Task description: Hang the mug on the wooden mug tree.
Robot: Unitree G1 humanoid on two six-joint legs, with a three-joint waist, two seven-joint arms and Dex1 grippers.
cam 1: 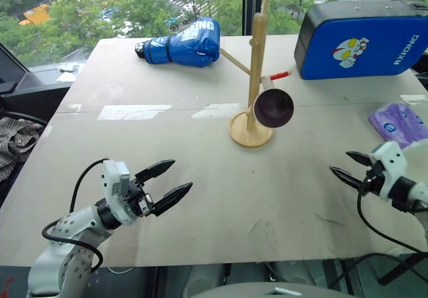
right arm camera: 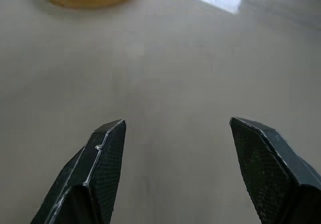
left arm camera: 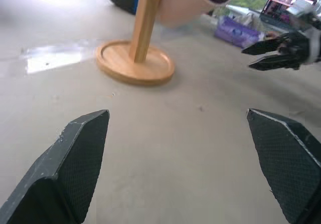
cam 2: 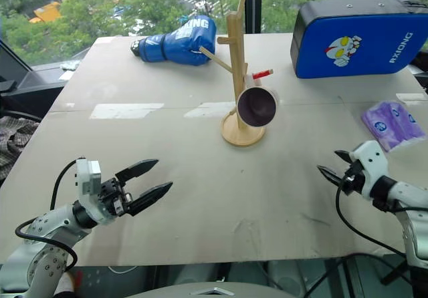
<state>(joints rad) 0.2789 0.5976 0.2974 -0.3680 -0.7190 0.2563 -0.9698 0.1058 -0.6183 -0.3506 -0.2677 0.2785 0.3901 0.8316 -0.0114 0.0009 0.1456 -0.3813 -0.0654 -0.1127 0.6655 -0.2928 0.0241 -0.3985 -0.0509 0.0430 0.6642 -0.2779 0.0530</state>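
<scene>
While both hands are held low over the near part of the counter [cam 1: 200, 198], the mug [cam 1: 273, 107] is seen hanging on the wooden mug tree [cam 1: 255, 71], on the robot's right side of the pole and just above the round disc base. Its mouth is turned toward the camera, so the dark maroon-purple interior is shown as a round dark opening ringed by a thin pale rim; in the left wrist view a stretch of its off-white outer wall [left arm camera: 185, 5] is seen beside the pole. Its handle and lettering cannot be made out. A red-tipped peg [cam 1: 281, 75] is seen slanting out just above the mug, and another bare dowel is angled out toward the left.

The left hand [cam 1: 166, 183] is held with its two black fingers spread apart and nothing between them, pointing toward the middle of the counter. The right hand [cam 1: 349, 167] is likewise spread and empty, pointing inward from the right edge, well apart from the tree.

A blue boxing glove [cam 1: 184, 44] is laid at the far side of the counter, left of the tree, a blue pad [cam 1: 361, 39] is stood at the far right, and a purple tissue pack [cam 1: 398, 123] is laid near the right edge.
</scene>
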